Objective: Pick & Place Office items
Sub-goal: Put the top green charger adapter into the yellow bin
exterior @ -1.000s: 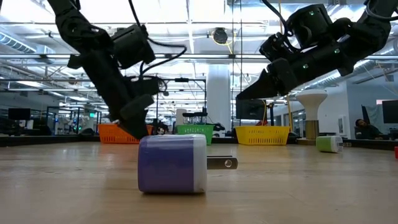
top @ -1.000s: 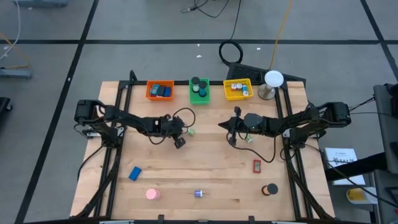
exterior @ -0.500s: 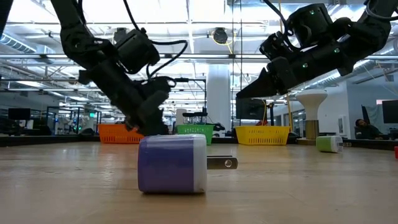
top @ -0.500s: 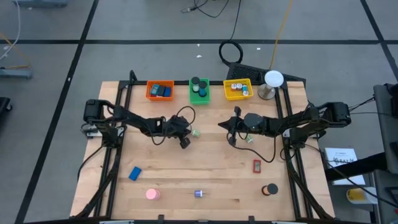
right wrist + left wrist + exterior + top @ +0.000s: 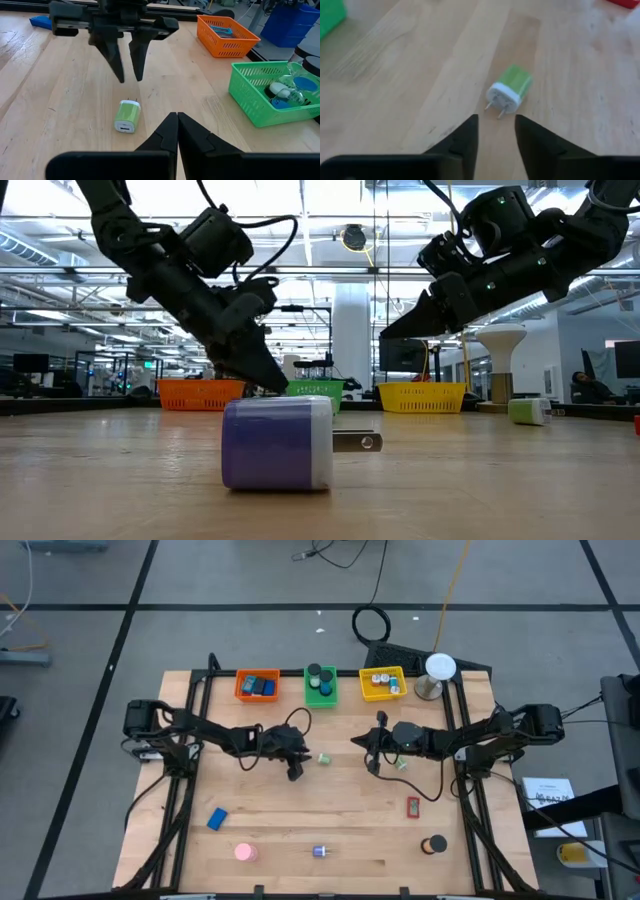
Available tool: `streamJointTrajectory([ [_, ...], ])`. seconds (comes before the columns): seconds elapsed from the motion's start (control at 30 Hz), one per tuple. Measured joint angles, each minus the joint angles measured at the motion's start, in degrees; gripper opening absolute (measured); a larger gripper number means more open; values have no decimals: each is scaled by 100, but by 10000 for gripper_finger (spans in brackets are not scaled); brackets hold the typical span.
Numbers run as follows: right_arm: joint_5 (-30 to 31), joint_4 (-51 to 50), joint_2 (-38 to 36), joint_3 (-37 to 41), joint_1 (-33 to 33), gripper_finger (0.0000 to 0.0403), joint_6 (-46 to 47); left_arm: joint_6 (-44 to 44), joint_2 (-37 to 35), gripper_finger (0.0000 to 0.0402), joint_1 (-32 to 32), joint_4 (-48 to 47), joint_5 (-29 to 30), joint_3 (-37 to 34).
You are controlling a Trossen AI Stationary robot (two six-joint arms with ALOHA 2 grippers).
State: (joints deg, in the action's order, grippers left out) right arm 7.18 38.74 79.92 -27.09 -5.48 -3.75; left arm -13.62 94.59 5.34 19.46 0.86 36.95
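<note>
A green and white plug [image 5: 510,90] lies on its side on the wooden table [image 5: 330,805], prongs toward my left gripper [image 5: 496,135]. That gripper is open; its fingers slant down just short of the plug, which shows at mid table [image 5: 325,757] and under the left fingers in the right wrist view [image 5: 126,116]. My right gripper [image 5: 177,127] hovers shut and holds nothing, right of the plug [image 5: 360,743]. Loose office items lie nearer the front: a blue block [image 5: 217,818], a pink round piece [image 5: 245,852], a purple plug [image 5: 278,442], a red block [image 5: 413,806] and a black round piece [image 5: 434,845].
An orange bin [image 5: 258,686], a green bin [image 5: 321,686] and a yellow bin [image 5: 383,684], each with items inside, stand along the far edge, beside a white-domed stand [image 5: 438,675]. Another small green piece [image 5: 400,762] lies under the right arm.
My left gripper has tipped up from a steep downward slant to a shallower one and edged toward the table's right. The green plug has slid a little toward the right edge and now lies apart from the fingertips.
</note>
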Motion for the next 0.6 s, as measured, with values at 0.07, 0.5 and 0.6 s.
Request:
streamJointTrajectory([
  [0.07, 0, 2, 0, 0, 0, 4, -2, 207, 100, 155, 0, 165, -49, 0],
  [0.5, 0, 20, 0, 0, 0, 4, -11, 1494, 882, 221, 31, 1182, -260, 0],
  [0.6, 0, 22, 0, 0, 0, 4, -12, 1635, 1013, 206, 45, 1365, -225, 0],
])
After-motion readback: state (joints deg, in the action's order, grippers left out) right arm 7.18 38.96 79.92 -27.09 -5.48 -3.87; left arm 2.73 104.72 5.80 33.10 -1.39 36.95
